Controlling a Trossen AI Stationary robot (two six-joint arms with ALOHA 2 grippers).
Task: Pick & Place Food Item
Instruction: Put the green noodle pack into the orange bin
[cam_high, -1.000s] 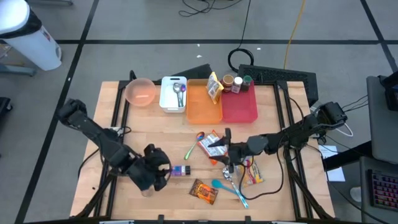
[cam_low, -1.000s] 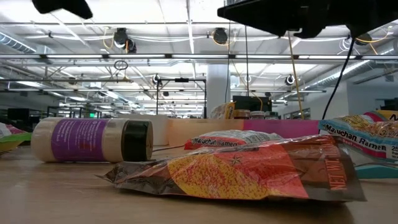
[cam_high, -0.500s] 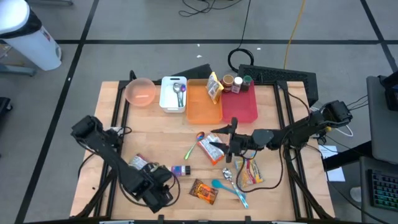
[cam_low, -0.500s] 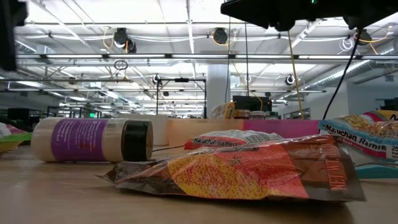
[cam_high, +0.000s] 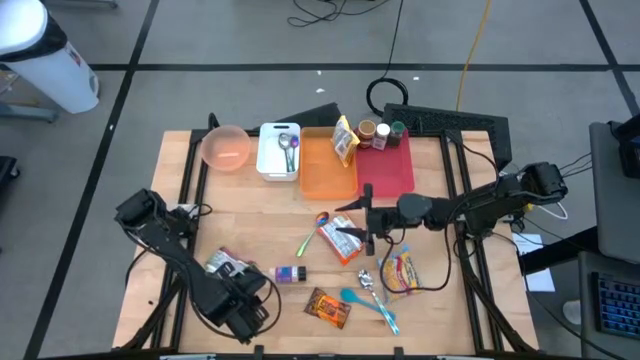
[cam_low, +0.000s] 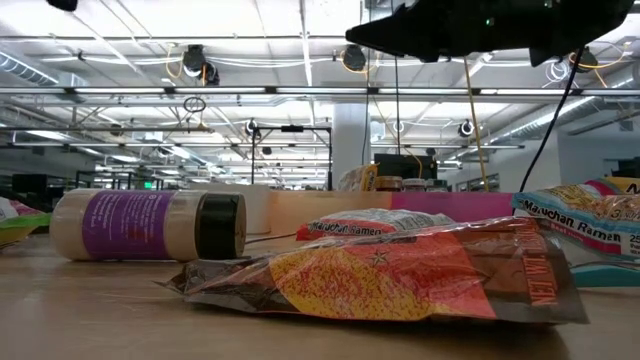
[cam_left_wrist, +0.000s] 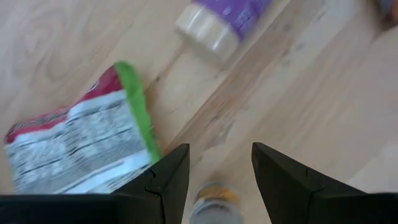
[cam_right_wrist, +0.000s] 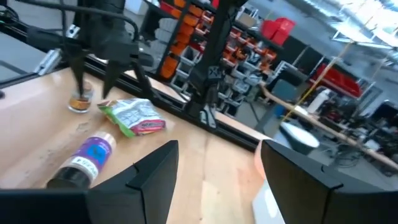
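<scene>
Since last frame right gripper (cam_high: 367, 213) stayed above ramen packets | left gripper (cam_left_wrist: 214, 169) near-left, both spread, empty | I judge: choosing item; next descend.

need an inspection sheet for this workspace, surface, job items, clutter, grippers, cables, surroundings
surface: wooden table, bare wood showing between items.
job's things: ramen packet mid-table; snack bag near the front edge; green-edged packet and purple-label bottle beside the left arm; orange tray and red tray at the back.
clutter: pink bowl, white tub holding a spoon, teal spoon.
grippers: left gripper open, empty, over the table front-left; right gripper open, empty, above the ramen packet.
cables: black coil and yellow cord on the floor behind.
surroundings: grey floor, white bin at far left.
</scene>
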